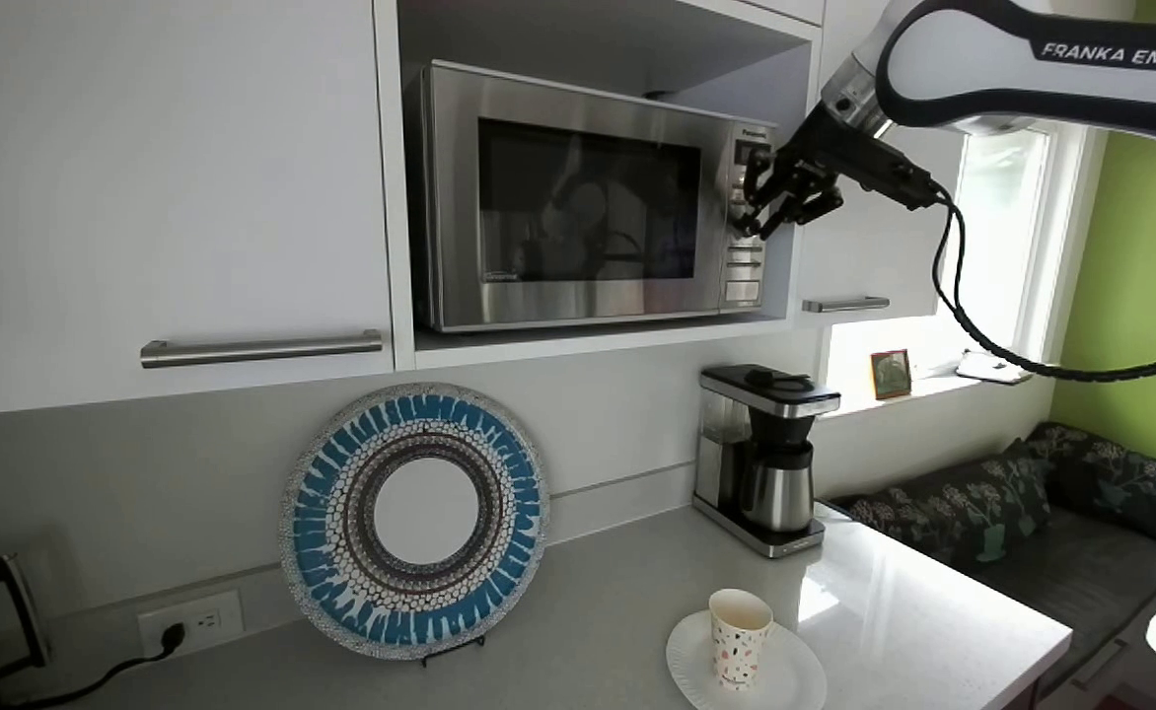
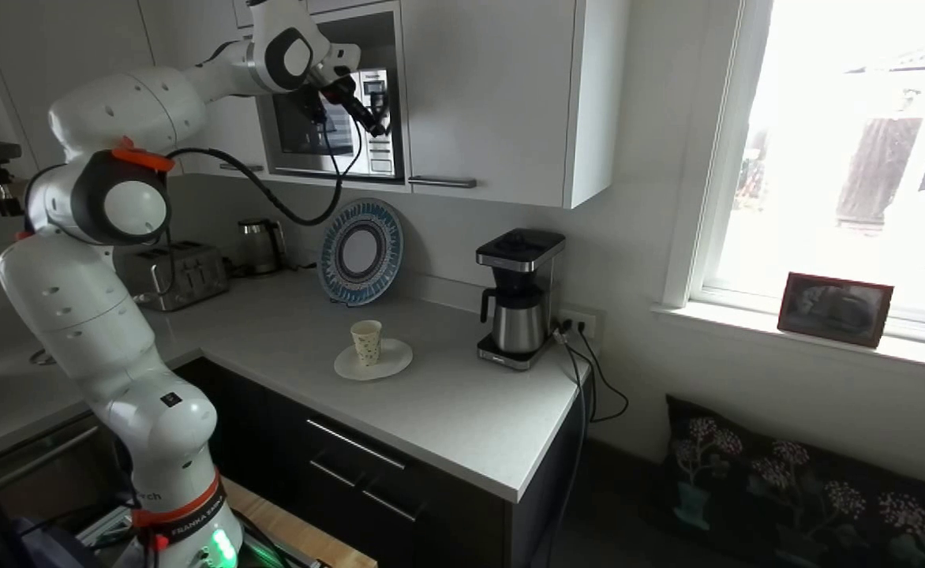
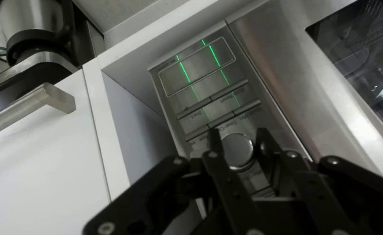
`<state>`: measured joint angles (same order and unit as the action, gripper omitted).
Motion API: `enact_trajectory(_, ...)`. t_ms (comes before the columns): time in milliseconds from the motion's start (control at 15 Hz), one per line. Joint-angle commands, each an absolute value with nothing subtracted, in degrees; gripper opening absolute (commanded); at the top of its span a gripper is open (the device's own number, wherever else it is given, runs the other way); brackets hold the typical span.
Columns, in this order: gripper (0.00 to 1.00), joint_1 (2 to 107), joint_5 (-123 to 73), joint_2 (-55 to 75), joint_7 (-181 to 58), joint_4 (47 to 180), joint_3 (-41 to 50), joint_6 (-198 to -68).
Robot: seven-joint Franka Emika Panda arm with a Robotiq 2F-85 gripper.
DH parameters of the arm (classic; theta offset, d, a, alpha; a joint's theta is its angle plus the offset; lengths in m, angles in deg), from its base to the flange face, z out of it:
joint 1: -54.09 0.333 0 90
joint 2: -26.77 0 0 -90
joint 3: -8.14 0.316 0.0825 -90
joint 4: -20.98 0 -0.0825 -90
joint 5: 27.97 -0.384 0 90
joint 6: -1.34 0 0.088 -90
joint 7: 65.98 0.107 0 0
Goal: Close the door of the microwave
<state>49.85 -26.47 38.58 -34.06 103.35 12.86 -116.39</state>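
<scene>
Facing the button panel [image 3: 221, 94] in the wrist view, the gripper [image 3: 239, 142] holds its fingers [image 3: 215, 143] spread, with a round dial [image 3: 237, 150] showing between them; whether they touch it cannot be told. The door [image 3: 312, 81] lies just beside the gripper, across a thin seam [image 3: 270, 91], and its dark window [image 3: 364, 45] sits farther off.

In an exterior view, the microwave [image 1: 593, 202] sits in its cabinet niche [image 1: 558, 39] beyond the gripper. The door appears flush with the button panel; the task is judged complete or nearly so. Handling, by judgement: a stiff panel that should swing lightly on the edge away from the gripper. Smooth steel may slip under the fingers; treat the window as fragile. The door shows no handle, so do not grasp. Press the steel frame [image 1: 713, 212] nearest the gripper, clear of the window.

In an exterior view, the arm [image 2: 127, 209] extends up to the microwave; the coffee maker [image 2: 519, 319] stands well below the gripper.
</scene>
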Motion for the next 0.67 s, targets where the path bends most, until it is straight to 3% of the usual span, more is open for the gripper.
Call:
enact_trajectory(0,0.08,49.4,-29.0,40.0,-30.2,109.3,12.0,-120.9)
enact_trajectory(200,0.08,49.5,-29.3,41.0,-29.9,111.0,11.8,-123.0)
enact_trajectory(267,0.56,49.6,-28.8,41.4,-30.9,111.4,11.8,-123.5)
enact_trajectory(400,0.62,50.1,-27.8,42.0,-33.3,111.2,11.5,-122.4)
enact_trajectory(600,0.84,49.8,-25.0,42.6,-36.1,111.2,11.8,-120.0)
